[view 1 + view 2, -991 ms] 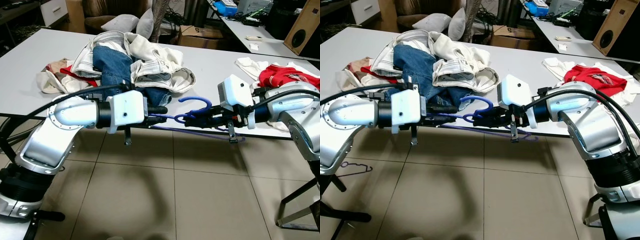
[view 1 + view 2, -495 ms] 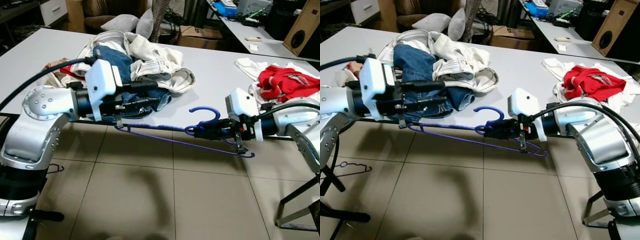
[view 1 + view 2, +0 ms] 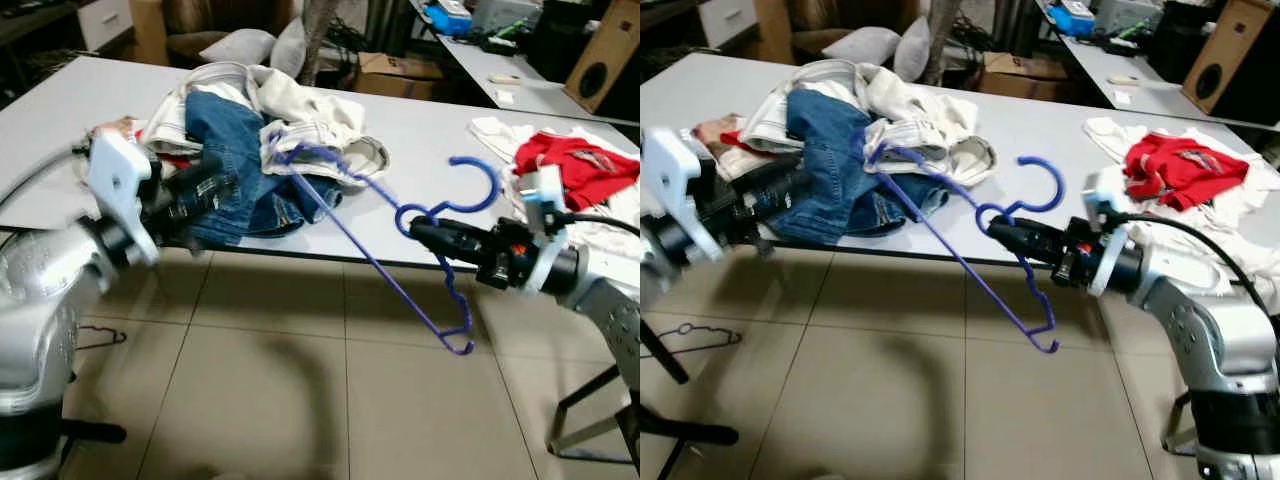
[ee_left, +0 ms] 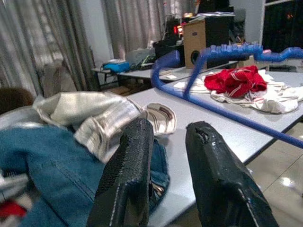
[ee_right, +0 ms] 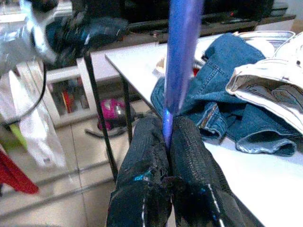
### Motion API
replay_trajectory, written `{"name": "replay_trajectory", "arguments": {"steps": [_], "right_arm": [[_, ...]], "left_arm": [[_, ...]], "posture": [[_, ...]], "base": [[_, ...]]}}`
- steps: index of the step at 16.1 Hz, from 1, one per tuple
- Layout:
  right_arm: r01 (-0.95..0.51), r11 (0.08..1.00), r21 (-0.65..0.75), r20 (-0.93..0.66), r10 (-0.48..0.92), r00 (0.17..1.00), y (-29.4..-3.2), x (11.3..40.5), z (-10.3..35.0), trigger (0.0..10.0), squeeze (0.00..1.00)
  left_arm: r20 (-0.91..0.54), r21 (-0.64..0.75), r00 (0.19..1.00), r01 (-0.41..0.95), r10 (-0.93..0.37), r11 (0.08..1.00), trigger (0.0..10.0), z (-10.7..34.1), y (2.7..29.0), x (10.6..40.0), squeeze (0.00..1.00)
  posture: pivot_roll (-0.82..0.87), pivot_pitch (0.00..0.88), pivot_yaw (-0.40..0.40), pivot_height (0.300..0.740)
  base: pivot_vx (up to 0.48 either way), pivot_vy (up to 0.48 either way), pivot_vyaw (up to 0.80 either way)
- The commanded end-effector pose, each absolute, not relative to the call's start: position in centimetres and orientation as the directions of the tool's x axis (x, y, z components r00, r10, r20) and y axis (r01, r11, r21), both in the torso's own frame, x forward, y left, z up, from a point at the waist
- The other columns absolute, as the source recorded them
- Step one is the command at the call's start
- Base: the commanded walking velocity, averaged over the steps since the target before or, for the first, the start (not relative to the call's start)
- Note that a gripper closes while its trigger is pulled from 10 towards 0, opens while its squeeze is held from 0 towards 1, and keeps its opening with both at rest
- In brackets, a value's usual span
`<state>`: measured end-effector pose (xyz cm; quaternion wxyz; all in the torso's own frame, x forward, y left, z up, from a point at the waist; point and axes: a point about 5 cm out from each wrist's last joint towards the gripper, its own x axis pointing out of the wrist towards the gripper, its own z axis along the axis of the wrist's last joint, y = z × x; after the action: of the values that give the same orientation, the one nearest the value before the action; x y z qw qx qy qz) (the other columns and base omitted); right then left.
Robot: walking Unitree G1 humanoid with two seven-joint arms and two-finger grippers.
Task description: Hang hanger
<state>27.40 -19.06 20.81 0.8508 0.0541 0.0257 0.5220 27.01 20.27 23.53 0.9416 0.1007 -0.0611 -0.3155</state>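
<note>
Between the right tool's (image 3: pixel 428 233) two black fingers (image 5: pixel 142 168) sits the neck of the blue hanger (image 3: pixel 372 245), clenched tight just below its hook. From that grip the hook curls up and slightly outward, while the long lower bar slants away toward the left tool (image 3: pixel 205 185), its far end lying over the heap of jeans and pale clothes (image 3: pixel 255 140) on the grey desk (image 3: pixel 420 125). The nearer shoulder of the hanger dangles below the right tool, past the desk edge and over the tiled floor. The left tool is released, its fingers (image 4: pixel 130 175) parted with nothing between them, close beside the jeans and apart from the hanger bar.

No rail or hook to hang it on can be seen, so the job looks far from done. To carry it well, the right tool should probably lift the hanger clear of the clothes first, keeping the grip firm so the frame does not swing or snag fabric.
</note>
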Motion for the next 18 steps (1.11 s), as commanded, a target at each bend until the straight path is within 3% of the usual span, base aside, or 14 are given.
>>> {"name": "replay_trajectory", "arguments": {"steps": [1,3,4,7,9,12,18], "right_arm": [[-0.874,0.468,0.13,0.055,0.877,0.477,-19.5,27.2,21.6,0.0,0.0],[-0.838,0.524,0.154,0.054,0.842,0.537,-19.4,26.8,21.0,0.0,0.0],[-0.785,0.605,0.134,0.025,0.79,0.613,-19.1,26.9,20.2,10.0,0.0],[-0.55,0.83,0.095,-0.11,0.558,0.823,-17.4,26.6,17.0,10.0,0.0],[-0.449,0.892,0.047,-0.101,0.452,0.886,-17.2,26.4,16.6,10.0,0.0],[-0.282,0.953,0.114,-0.074,0.291,0.954,-17.0,25.8,15.6,10.0,0.0],[-0.222,0.961,0.167,-0.115,0.243,0.963,-16.9,25.4,14.8,10.0,0.0]], "left_arm": [[0.064,0.219,0.801,0.571,-0.595,0.792,10.0,23.7,19.8,26.6,0.0],[0.049,0.151,0.862,0.493,-0.505,0.857,10.0,21.8,19.7,26.3,0.0],[0.005,0.107,0.892,0.45,-0.453,0.887,10.0,20.3,19.5,26.2,0.0],[-0.065,-0.007,0.958,0.281,-0.281,0.96,10.0,16.4,18.1,25.4,0.0],[-0.074,-0.032,0.965,0.25,-0.252,0.968,10.0,16.0,17.7,25.3,0.0],[-0.084,0.05,0.968,0.241,-0.236,0.969,10.0,15.5,17.1,25.5,0.0],[-0.074,0.061,0.963,0.264,-0.26,0.962,10.0,15.5,15.7,25.1,0.0]], "posture": [[0.06,0.0,-0.117,0.74],[0.06,0.0,-0.118,0.74],[0.06,0.0,-0.118,0.74],[0.05,0.0,-0.111,0.74],[0.05,0.0,-0.106,0.74],[0.05,0.0,-0.108,0.74],[0.04,0.0,-0.137,0.74]], "base": [[0.0,0.0,0.0],[0.0,0.0,0.0],[0.0,0.0,0.0],[0.0,0.0,0.0],[0.0,0.0,0.0],[0.0,0.0,0.0],[0.0,-0.467,0.0]]}}
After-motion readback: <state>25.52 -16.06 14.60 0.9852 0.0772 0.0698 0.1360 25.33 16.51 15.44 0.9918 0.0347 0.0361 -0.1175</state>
